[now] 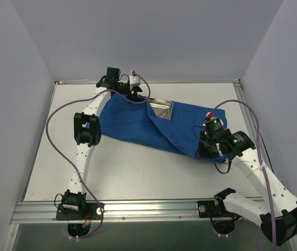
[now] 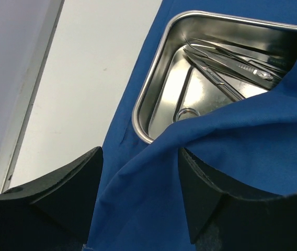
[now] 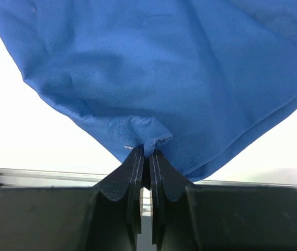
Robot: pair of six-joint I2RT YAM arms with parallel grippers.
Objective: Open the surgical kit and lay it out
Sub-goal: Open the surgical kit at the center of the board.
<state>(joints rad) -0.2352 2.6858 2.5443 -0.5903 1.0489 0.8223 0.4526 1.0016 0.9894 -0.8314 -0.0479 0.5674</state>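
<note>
The surgical kit's blue cloth wrap (image 1: 130, 123) lies across the back half of the table. One flap is folded back, and a corner of the steel tray (image 1: 165, 102) shows. In the left wrist view the tray (image 2: 152, 86) holds thin metal instruments (image 2: 232, 64), and cloth (image 2: 253, 136) covers its near part. My left gripper (image 1: 134, 95) hangs at the wrap's far edge. It (image 2: 140, 157) is open, with a loose cloth fold lying between its fingers. My right gripper (image 1: 207, 148) is at the wrap's near right corner. It (image 3: 147, 151) is shut on a pinch of cloth (image 3: 164, 68).
The white table (image 1: 138, 172) is bounded by grey walls on three sides and a metal rail (image 1: 138, 208) at the near edge. Purple cables (image 1: 52, 117) loop beside both arms. A metal strip (image 2: 28, 104) runs along the table's edge left of the tray.
</note>
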